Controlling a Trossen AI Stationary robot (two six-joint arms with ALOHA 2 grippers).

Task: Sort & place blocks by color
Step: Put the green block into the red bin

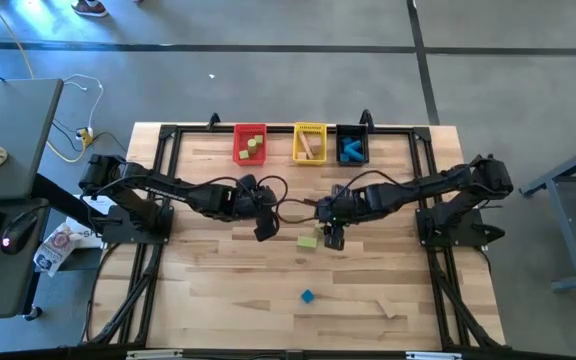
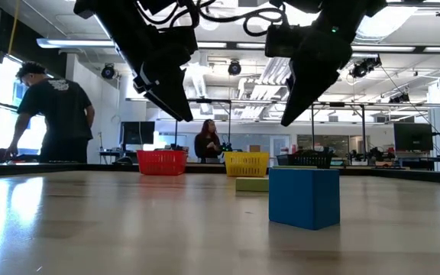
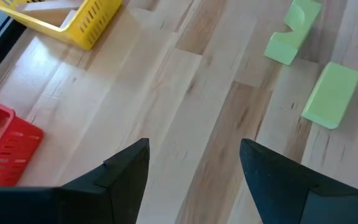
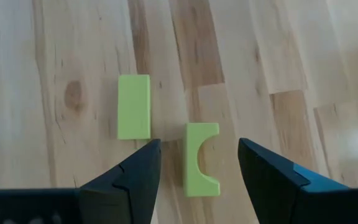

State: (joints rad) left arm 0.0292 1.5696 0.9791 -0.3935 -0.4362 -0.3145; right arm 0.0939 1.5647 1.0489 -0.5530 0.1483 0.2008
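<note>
Two light green blocks lie flat on the table's middle: a short bar (image 4: 133, 106) and an arch-shaped piece (image 4: 200, 159), shown in the high view as green blocks (image 1: 310, 240). My right gripper (image 4: 197, 146) (image 1: 334, 238) hovers open above them, its fingers standing over either side of the arch piece without touching. My left gripper (image 3: 194, 146) (image 1: 265, 229) hangs open just left of them, above bare wood. A blue cube (image 1: 308, 296) (image 2: 304, 197) and a tan block (image 1: 393, 308) rest nearer the near edge.
Three bins stand at the far edge: red bin (image 1: 238, 143) with green blocks, yellow bin (image 1: 297, 143) with tan ones, black bin (image 1: 340, 147) with blue ones. Both arms meet over the table's middle. People stand in the room beyond the table.
</note>
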